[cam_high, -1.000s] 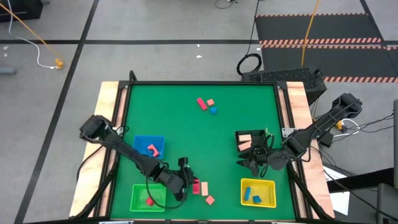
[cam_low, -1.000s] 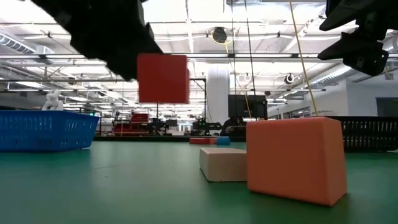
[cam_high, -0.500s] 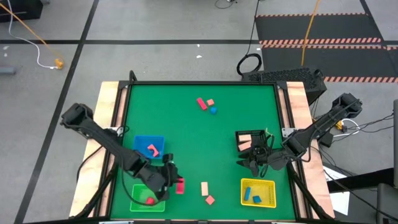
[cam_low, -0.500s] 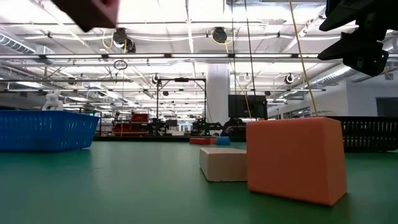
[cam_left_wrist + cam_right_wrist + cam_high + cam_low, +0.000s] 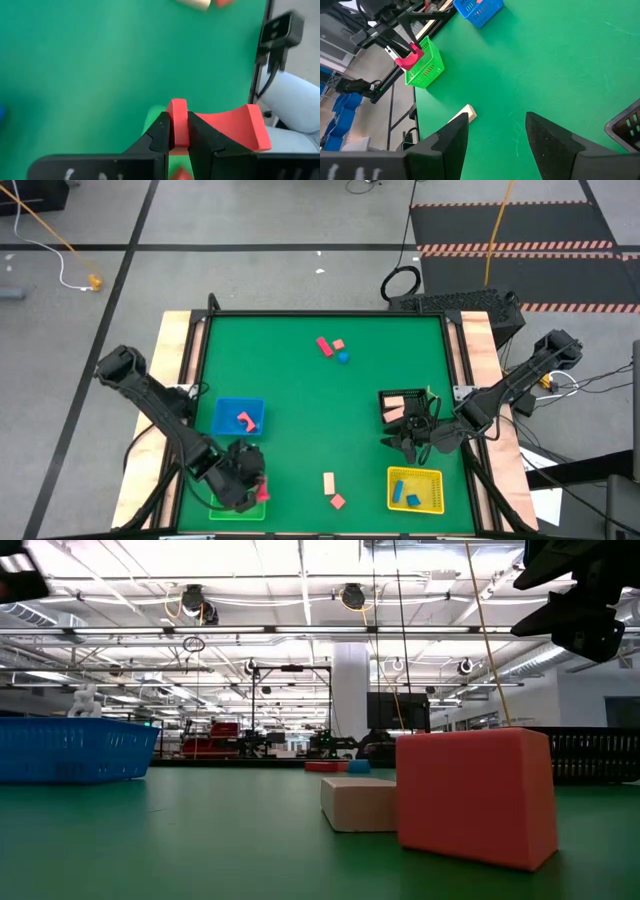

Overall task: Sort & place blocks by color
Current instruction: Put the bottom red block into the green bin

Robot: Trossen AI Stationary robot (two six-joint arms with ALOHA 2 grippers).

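Sorting's partway: blocks already sit in all four trays, while five more wait loose on the surface, well away from the left pincer (image 5: 255, 488). It's clamped tight on a red arch block (image 5: 220, 127), hanging over the green tray (image 5: 222, 504). Right pincer (image 5: 495, 135) idles, half-open, empty.

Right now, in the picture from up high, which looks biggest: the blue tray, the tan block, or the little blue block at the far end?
1. blue tray
2. tan block
3. little blue block
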